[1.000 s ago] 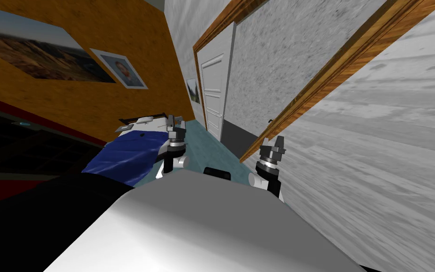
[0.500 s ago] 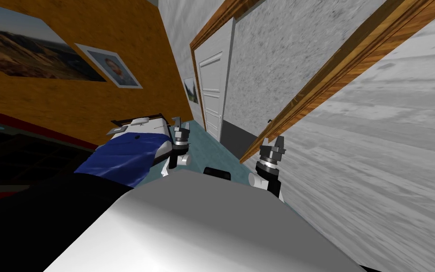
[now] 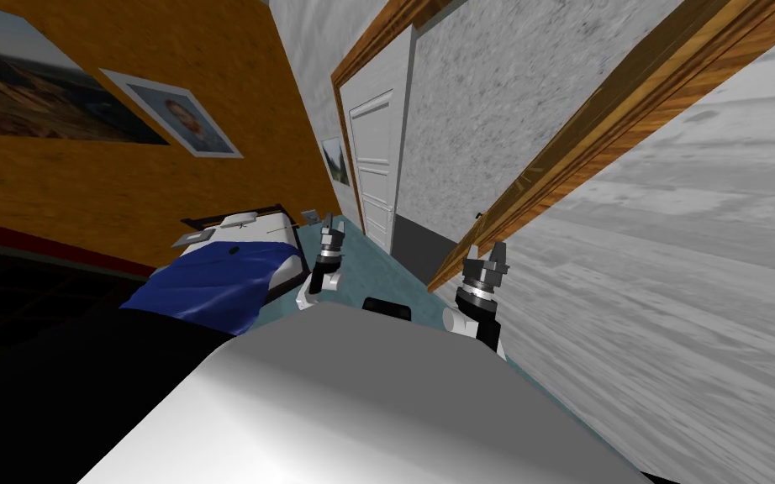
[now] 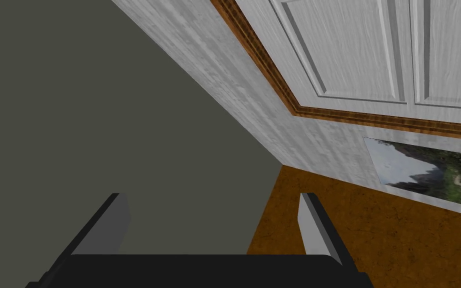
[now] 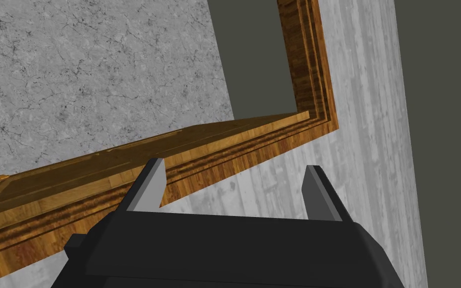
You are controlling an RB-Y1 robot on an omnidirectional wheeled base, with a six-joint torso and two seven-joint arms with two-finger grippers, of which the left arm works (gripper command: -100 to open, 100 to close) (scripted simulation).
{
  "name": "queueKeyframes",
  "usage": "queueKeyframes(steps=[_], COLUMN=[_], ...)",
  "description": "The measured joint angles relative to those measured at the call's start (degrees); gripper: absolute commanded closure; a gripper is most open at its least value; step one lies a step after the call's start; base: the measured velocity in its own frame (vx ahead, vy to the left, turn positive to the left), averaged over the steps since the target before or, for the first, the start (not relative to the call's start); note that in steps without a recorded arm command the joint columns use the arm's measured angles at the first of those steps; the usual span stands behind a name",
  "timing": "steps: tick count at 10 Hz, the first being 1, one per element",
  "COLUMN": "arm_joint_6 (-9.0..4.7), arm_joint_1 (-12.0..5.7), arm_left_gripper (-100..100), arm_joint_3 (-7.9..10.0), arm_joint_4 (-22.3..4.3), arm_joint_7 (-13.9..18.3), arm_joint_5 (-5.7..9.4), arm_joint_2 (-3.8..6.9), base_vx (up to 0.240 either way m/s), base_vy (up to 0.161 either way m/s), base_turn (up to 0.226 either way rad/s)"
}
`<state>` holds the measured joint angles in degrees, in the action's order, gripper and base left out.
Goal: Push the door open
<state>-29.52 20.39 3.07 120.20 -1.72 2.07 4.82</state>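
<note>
Right gripper (image 3: 484,252) spread wide, empty | wooden door (image 3: 545,175) just ahead and to its left, edge running near to far | left gripper (image 3: 329,223) spread too, empty, farther left | right arm looks nearer for the push

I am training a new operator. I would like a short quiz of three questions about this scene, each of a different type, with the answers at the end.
1. True or false: the right gripper is shut.
2. Choose one. The blanket that lies beside the left gripper in the head view is: A) red, B) blue, C) green.
3. Short answer: in the head view, which gripper is nearer to the wooden door frame?

Key
1. False. Its two fingers stand well apart, with nothing between them.
2. B.
3. The right gripper.
</note>
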Motion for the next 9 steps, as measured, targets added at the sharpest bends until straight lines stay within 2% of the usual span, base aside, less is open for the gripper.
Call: queueKeyframes(steps=[3, 6, 8, 9], arm_joint_6=[-0.66, -0.63, -1.14, -1.19], arm_joint_1=[-2.21, -4.97, -7.25, -8.35], arm_left_gripper=[-100, -100, -100, -100], arm_joint_3=[-0.48, -0.70, -0.99, -0.72], arm_joint_4=[-4.76, -9.53, -13.59, -15.57], arm_joint_7=[1.85, 3.96, 5.25, 6.27], arm_joint_5=[-1.08, -2.10, -2.93, -3.06], arm_joint_2=[0.71, 1.64, 2.07, 2.88], base_vx=[0.091, 0.092, 0.092, 0.085], base_vy=[0.063, 0.072, 0.074, 0.072], base_turn=[-0.079, -0.082, -0.085, -0.089])
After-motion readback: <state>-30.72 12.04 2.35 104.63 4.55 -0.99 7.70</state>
